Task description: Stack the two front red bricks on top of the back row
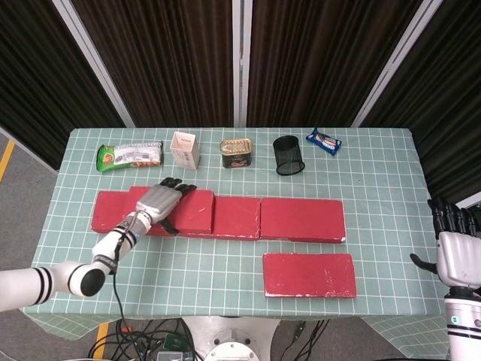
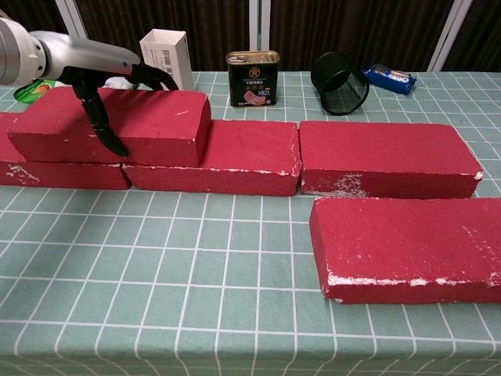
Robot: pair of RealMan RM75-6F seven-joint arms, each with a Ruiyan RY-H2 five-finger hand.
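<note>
A red brick (image 2: 160,125) lies on top of the left end of the back row of red bricks (image 2: 387,157), straddling two of them. My left hand (image 2: 102,74) grips it, fingers over its far edge and thumb down its front face. From above, the same hand (image 1: 159,201) covers the brick's (image 1: 194,211) left part. Another red brick (image 1: 309,274) lies flat on the table in front of the row's right end, also seen close up as the front brick (image 2: 407,247). My right hand (image 1: 455,252) is held off the table's right edge, fingers apart and holding nothing.
Along the back of the green checked table stand a green snack packet (image 1: 129,155), a white box (image 1: 184,149), a tin can (image 1: 236,153), a black mesh cup (image 1: 288,155) and a blue packet (image 1: 323,141).
</note>
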